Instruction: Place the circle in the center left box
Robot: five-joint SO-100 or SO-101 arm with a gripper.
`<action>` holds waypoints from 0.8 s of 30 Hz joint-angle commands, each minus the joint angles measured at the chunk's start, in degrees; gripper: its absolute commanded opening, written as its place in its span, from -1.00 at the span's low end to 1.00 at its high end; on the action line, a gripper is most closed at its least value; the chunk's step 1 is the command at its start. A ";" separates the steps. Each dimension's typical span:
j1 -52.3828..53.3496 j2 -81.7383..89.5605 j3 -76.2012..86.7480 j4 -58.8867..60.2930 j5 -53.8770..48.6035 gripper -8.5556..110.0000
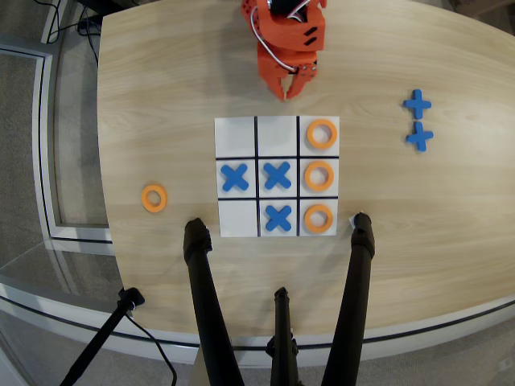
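The white nine-square board [277,135] lies mid-table in the overhead view. Orange rings fill its right column: one in the top square [322,133], one in the middle square [319,176], one in the bottom square [319,218]. The center left box [333,162] is that middle-row end square on the view's right, and the circle lies flat inside it. Blue crosses sit in the middle-left [234,177], centre [277,175] and bottom-centre [278,217] squares. My orange gripper [287,91] hangs beyond the board's far edge, shut and holding nothing.
A loose orange ring [154,197] lies on the wood left of the board. Two spare blue crosses [418,104] [419,137] rest at the right. Black tripod legs [205,297] rise at the near edge.
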 commanded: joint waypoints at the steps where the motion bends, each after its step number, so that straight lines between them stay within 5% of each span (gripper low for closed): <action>1: 10.46 -0.09 3.16 0.97 0.26 -0.86; 11: 69.26 0.88 3.16 0.88 0.18 -0.86; 14: 83.41 1.49 3.16 0.70 -7.03 -0.86; 24: 100.99 2.02 3.16 0.70 -10.28 -0.86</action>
